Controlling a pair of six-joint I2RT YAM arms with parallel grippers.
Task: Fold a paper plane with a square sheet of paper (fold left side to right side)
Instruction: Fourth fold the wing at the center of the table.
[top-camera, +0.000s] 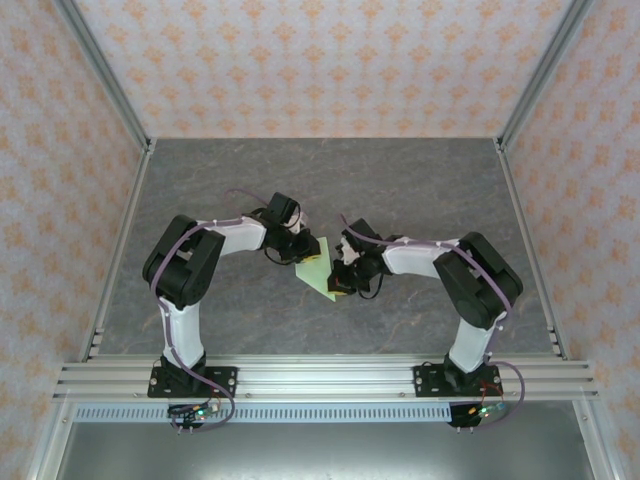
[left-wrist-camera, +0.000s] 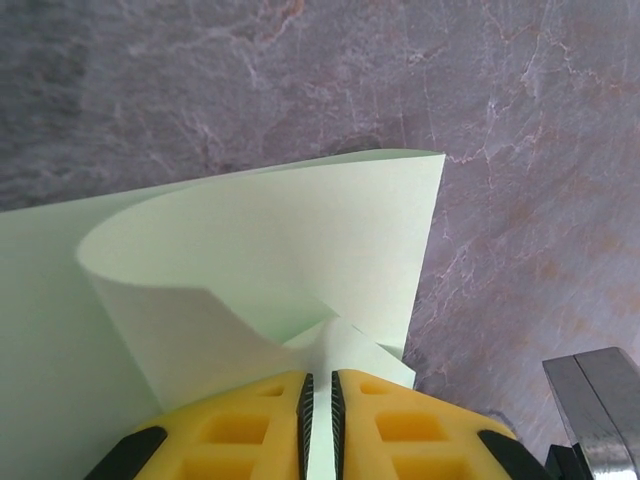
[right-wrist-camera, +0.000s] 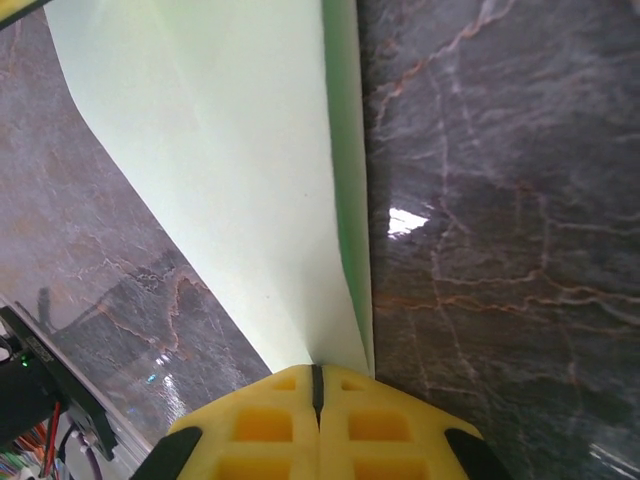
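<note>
The square sheet of paper (top-camera: 317, 268) is pale green and lies between my two grippers on the middle of the table. My left gripper (top-camera: 300, 246) is slightly open over its left part, and in the left wrist view the sheet (left-wrist-camera: 280, 240) curls over itself, with a corner running into the narrow slit between the yellow fingers (left-wrist-camera: 250, 430) of that gripper (left-wrist-camera: 320, 378). My right gripper (top-camera: 346, 276) is shut on the sheet's right edge. In the right wrist view the paper (right-wrist-camera: 250, 150) rises from the closed seam of that gripper (right-wrist-camera: 317, 370), its folded edge showing darker green.
The grey marbled table (top-camera: 420, 190) lies under the paper. Patterned walls stand on three sides, with metal posts at the back corners. An aluminium rail (top-camera: 320, 378) carrying both arm bases runs along the near edge.
</note>
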